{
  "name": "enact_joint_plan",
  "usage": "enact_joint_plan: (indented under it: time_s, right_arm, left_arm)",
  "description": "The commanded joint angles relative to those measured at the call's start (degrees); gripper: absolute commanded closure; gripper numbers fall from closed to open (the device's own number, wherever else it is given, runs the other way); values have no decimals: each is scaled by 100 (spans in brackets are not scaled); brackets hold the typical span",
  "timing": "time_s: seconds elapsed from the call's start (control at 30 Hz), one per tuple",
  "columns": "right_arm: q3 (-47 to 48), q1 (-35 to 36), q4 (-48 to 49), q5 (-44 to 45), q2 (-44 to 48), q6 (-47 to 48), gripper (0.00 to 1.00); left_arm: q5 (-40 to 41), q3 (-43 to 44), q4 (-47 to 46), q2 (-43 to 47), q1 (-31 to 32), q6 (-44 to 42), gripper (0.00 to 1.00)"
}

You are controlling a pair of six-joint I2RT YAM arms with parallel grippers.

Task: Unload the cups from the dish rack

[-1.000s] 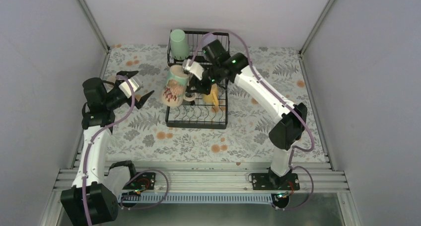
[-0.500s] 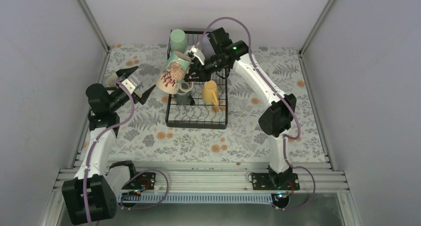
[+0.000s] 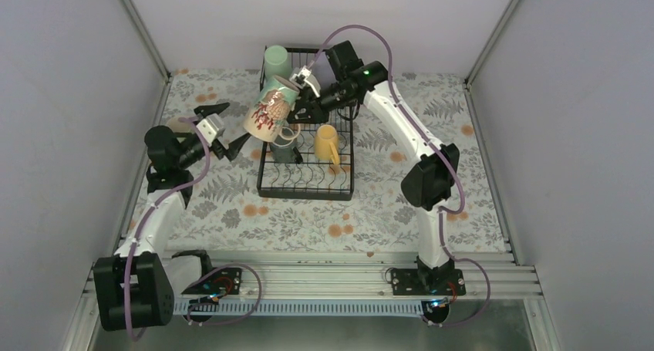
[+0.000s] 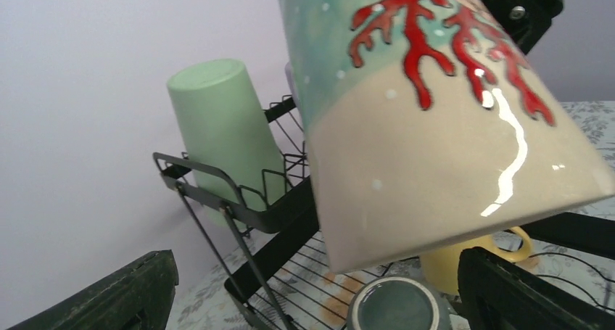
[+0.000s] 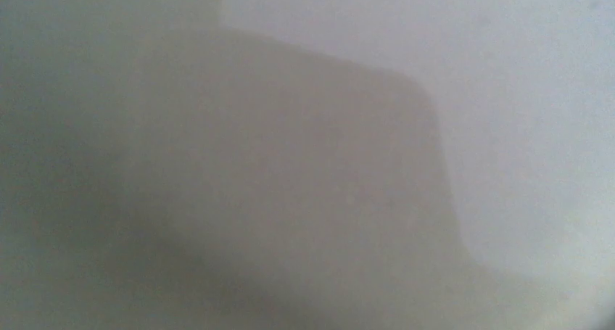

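Above the left side of the black wire dish rack (image 3: pixel 305 187), a glazed beige and teal mug with a red coral pattern (image 3: pixel 266 113) hangs in the air. It is tilted, with its mouth pointing down and toward the left arm. The right claw (image 3: pixel 301 95) is clamped on the mug's upper end, near the base. How its fingers sit on the mug cannot be made out from above, and the right wrist view shows only a blurred grey-beige surface with nothing sharp in it. The left claw (image 3: pixel 234 123) sits just beside the mug's lower end, spread wide and holding nothing. In the left wrist view its two dark fingers (image 4: pixel 109 301) frame the bottom corners. The mug looms large and close above the gap between them and touches neither.

On the rack's raised upper shelf at the far end, a mint-green handleless tumbler (image 3: pixel 275 62) stands upside down. On the lower tray, a dark grey-green handled mug (image 3: pixel 284 149) stands upside down below the held mug. A yellow-orange handled mug (image 3: pixel 328 144) sits to its right, near the rack's middle. The rack rests on a floral-patterned tabletop (image 3: pixel 231 204), toward its far side.
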State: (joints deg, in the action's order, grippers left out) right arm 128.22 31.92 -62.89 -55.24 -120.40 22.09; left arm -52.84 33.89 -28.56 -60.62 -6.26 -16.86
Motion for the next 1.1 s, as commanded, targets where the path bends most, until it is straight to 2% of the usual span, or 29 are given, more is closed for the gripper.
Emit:
enact_joint_plan:
  time_s: [0.0, 0.23, 0.47, 0.73, 0.8, 0.93, 1.0, 1.07]
  right_arm:
    - [338, -84, 330, -731, 121, -80, 96]
    - [346, -99, 277, -895, 30, -49, 96]
    - [253, -99, 275, -1141, -14, -72, 97]
    - [230, -96, 401, -1516, -222, -223, 96]
    - [302, -100, 426, -1582, -300, -252, 97]
    - [532, -106, 364, -1757, -629, -243, 96]
    - [664, -116, 304, -1851, -795, -215, 96]
    - [772, -118, 268, -1926, -918, -201, 96]
  left_arm:
    - [-249, -154, -573, -69, 178, 45, 4]
    - [236, -194, -954, -219, 480, 81, 4]
    - [381, 304, -1019, -643, 551, 389, 28]
    - [272, 541, -1056, -839, 694, 567, 41]
    - [223, 527, -1048, -827, 713, 606, 47]
    - [275, 566, -902, -790, 789, 643, 75]
    - [392, 632, -723, -754, 861, 526, 78]
    - [493, 680, -586, -713, 913, 433, 86]
